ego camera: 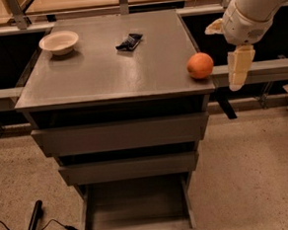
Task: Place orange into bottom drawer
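Arm in from upper right, pincer (pixel 239 69) hanging downward just right of orange (pixel 200 65), opening can't tell, orange at tabletop (pixel 106 70) right edge, bottom drawer (pixel 136 214) open, speckled floor (pixel 257 178).

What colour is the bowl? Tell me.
The bowl is off-white, camera view. The gripper hangs beside the orange.
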Available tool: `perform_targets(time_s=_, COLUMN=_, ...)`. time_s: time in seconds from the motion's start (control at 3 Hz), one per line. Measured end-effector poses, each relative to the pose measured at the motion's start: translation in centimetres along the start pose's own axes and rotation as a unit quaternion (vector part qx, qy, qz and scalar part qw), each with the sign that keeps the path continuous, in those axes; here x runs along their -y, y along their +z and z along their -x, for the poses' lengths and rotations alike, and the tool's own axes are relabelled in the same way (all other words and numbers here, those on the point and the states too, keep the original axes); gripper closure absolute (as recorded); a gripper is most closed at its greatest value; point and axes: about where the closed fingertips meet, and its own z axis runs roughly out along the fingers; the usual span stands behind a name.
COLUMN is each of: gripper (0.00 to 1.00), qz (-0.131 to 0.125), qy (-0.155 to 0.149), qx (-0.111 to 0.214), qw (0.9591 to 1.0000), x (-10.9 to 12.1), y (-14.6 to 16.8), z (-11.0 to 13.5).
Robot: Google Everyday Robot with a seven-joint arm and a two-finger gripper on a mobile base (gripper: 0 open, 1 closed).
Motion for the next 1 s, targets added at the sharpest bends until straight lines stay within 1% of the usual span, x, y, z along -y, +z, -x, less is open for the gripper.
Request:
perform_targets(time_s=0.67, gripper=0.00, qz=0.019, qy=-0.031, qx=-0.003, qw=0.9993, x=3.2, y=4.1, z=-0.2)
perform_targets(time_s=1.0, gripper=0.00, qz=0.023, qy=-0.041, qx=0.002, qw=0.9989, x=3.9, y=5.3, z=0.2)
